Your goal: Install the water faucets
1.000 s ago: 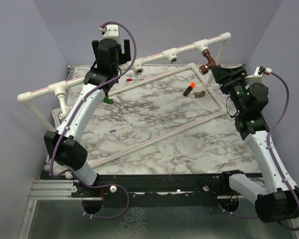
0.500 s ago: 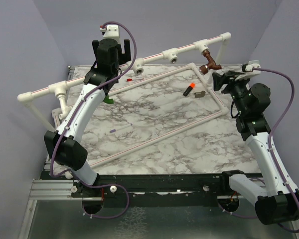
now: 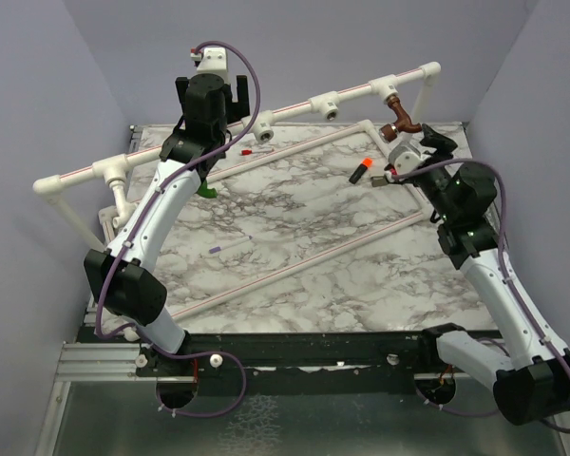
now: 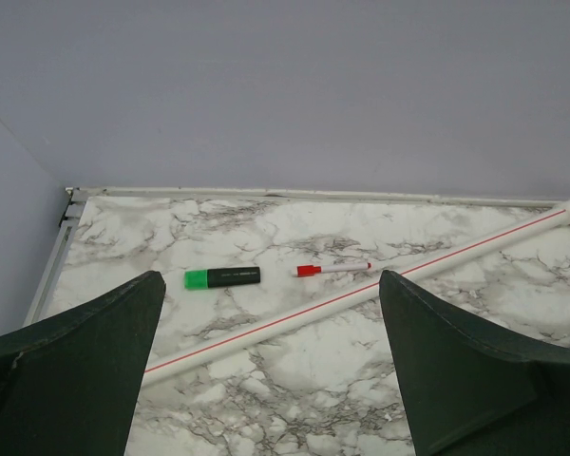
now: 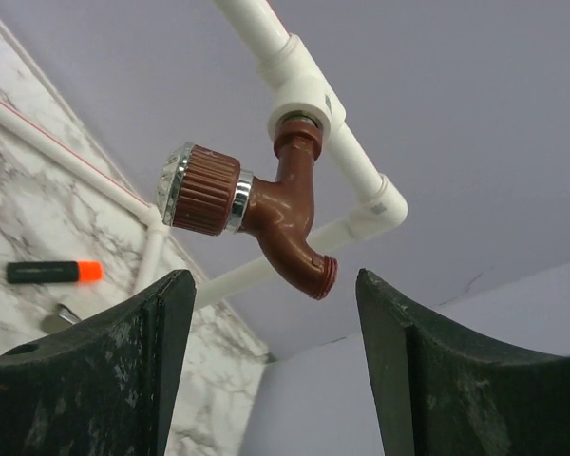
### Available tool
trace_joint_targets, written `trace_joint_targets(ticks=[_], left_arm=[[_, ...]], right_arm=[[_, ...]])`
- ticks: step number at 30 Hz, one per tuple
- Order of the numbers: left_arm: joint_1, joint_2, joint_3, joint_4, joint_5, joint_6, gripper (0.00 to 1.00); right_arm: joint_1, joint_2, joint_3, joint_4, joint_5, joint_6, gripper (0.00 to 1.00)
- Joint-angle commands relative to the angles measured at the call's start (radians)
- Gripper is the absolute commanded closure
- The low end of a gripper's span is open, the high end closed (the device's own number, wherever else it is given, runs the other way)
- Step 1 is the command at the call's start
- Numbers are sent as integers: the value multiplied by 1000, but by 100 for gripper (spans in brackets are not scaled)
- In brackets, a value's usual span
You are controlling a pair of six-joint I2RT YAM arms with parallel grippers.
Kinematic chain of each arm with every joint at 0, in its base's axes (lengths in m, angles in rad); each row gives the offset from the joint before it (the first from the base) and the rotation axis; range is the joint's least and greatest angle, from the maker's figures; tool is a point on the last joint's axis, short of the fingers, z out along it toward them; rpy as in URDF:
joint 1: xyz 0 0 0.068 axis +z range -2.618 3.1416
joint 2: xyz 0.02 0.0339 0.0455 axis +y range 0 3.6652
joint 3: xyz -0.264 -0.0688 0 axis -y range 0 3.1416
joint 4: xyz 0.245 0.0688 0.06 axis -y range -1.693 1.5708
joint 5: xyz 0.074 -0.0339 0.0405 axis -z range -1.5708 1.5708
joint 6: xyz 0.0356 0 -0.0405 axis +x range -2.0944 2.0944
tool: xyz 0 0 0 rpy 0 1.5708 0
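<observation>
The dark reddish-brown faucet hangs screwed into a white tee on the raised pipe. In the right wrist view this faucet sits just above and between my open fingers. My right gripper is open and empty, close below it and not touching. The green faucet lies on the marble, partly hidden by the left arm. My left gripper is open and empty, held high by the pipe rail. The white faucet hangs from the left tee of the raised pipe.
Two more open tees sit on the raised white pipe. An orange-and-black cylinder and a grey-brown bent piece lie near the right gripper. A green-black highlighter, a red-capped pen and a purple pen lie on the marble.
My right gripper has turned its wrist close below the reddish-brown faucet. The faucet stays on the tee. The left arm has not moved.
</observation>
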Motion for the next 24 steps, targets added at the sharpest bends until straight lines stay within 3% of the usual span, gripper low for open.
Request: trace_joint_targets(ticks=[1, 13, 24], left_arm=[[-18, 14, -19, -80, 23, 6, 5], [-18, 10, -27, -79, 24, 7, 5], [-18, 2, -32, -76, 11, 17, 4]], right_arm=[[26, 31, -30, 49, 28, -352, 27], [79, 133, -124, 343, 103, -755, 27], [110, 241, -94, 446, 150, -864, 29]])
